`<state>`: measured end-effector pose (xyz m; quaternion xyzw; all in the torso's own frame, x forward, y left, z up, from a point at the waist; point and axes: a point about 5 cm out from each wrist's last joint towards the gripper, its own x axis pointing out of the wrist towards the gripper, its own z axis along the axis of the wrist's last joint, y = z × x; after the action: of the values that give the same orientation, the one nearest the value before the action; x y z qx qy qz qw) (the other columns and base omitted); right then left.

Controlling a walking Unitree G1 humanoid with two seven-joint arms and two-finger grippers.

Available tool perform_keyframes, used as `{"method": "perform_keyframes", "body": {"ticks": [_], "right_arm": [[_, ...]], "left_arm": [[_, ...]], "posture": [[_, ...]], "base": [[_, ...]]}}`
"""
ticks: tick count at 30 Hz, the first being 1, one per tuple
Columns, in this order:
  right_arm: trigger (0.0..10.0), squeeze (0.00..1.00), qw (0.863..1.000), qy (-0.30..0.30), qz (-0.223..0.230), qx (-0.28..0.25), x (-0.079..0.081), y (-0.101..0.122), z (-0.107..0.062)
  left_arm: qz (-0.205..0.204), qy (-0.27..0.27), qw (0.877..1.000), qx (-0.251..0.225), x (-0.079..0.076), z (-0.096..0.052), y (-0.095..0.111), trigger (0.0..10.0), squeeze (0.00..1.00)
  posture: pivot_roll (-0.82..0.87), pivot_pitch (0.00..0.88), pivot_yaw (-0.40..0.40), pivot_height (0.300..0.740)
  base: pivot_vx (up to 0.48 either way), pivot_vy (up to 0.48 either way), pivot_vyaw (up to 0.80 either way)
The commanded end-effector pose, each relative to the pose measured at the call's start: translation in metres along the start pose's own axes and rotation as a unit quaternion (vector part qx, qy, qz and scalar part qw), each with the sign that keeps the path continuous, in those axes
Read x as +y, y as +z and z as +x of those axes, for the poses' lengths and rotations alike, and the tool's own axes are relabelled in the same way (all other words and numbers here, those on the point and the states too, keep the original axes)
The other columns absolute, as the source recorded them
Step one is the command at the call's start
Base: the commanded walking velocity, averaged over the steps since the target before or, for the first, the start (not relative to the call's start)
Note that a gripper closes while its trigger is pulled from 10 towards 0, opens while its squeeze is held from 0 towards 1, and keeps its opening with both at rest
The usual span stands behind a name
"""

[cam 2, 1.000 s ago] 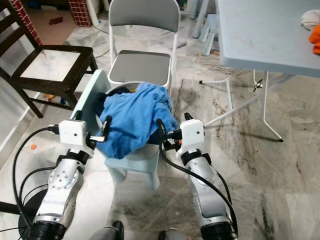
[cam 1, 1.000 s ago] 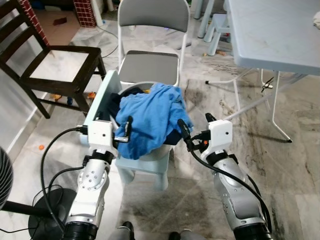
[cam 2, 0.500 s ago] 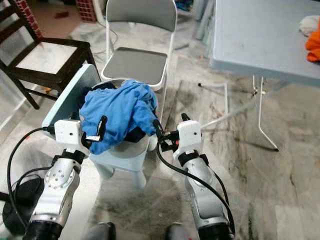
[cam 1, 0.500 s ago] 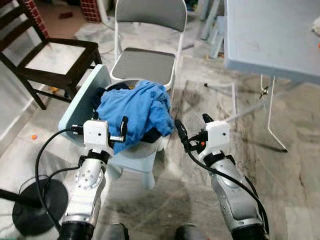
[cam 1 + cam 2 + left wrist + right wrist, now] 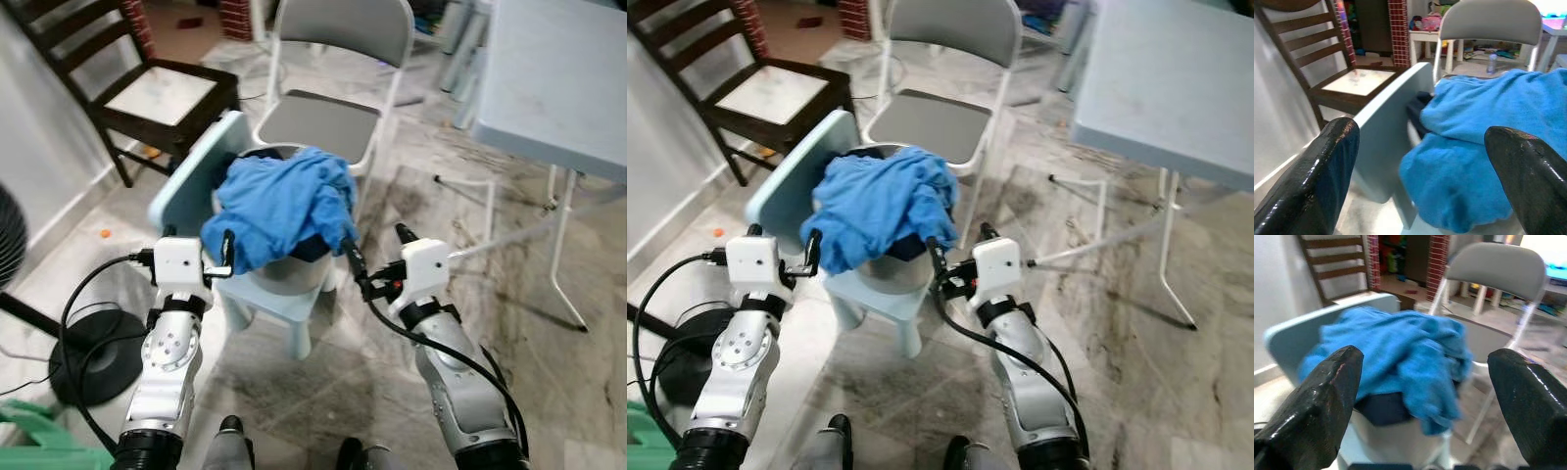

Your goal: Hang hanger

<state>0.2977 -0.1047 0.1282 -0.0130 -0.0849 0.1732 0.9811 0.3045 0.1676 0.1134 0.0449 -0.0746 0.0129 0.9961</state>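
On a small pale-blue plastic chair [image 5: 276, 294] at the centre of the head views: one round pale basket [image 5: 290, 275], heaped with a crumpled blue cloth [image 5: 279, 204] that spills over its front rim, with a dark garment [image 5: 312, 249] showing beneath the cloth.

Left gripper [image 5: 227, 257]: raised just beside the near left edge of the blue cloth; jaws apart in the wrist view, nothing between them, the cloth and the pale chair's backrest seen through the gap.

Right gripper [image 5: 377, 262]: raised at the near right side of the basket, one finger close to the hanging edge of the cloth (contact cannot be told); jaws spread wide, holding nothing, the cloth heap framed between them in the wrist view (somewhat blurred).

Hanger: cannot be made out among the laundry; where it lies cannot be told.

Behind the pale chair: grey folding chair [image 5: 334, 119] with white frame, seat bare. Far left: dark wooden chair [image 5: 147, 93] with a light seat panel. Far right: grey folding counter [image 5: 560, 83] on white legs.

Floor [image 5: 549, 352]: marbled tile, stained around the folding chair. Near left: black round stand base [image 5: 88, 357] with black cables running to the left arm.
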Motion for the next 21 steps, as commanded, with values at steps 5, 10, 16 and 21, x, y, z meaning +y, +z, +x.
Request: {"method": "perform_keyframes", "body": {"ticks": [5, 10, 16, 21], "right_arm": [[10.0, 0.00, 1.000, -0.005, -0.004, 0.000, -0.0049, -0.0009, -0.0021], [10.0, 0.00, 1.000, -0.011, 0.002, 0.002, -0.0058, -0.0012, -0.0021], [10.0, 0.00, 1.000, -0.012, 0.005, 0.002, -0.0058, -0.0010, -0.0021], [10.0, 0.00, 1.000, -0.012, 0.006, 0.002, -0.0057, -0.0008, -0.0022]], "left_arm": [[-0.014, -0.022, 1.000, -0.011, -0.0071, 0.0001, 0.0035, 10.0, 0.00], [-0.018, -0.031, 0.999, -0.014, -0.0095, 0.0003, 0.0046, 10.0, 0.00], [-0.021, -0.036, 0.999, -0.014, -0.0111, 0.0001, 0.0043, 10.0, 0.00], [-0.022, -0.039, 0.999, -0.013, -0.0119, -0.0001, 0.0040, 10.0, 0.00]], "posture": [[0.12, 0.212, -0.075, 0.740], [0.11, 0.214, -0.074, 0.740], [0.11, 0.218, -0.074, 0.740], [0.11, 0.220, -0.074, 0.740]], "base": [[0.000, 0.000, 0.00], [0.277, 0.000, 0.00], [0.348, 0.000, -0.29], [0.374, 0.000, -0.36]]}}
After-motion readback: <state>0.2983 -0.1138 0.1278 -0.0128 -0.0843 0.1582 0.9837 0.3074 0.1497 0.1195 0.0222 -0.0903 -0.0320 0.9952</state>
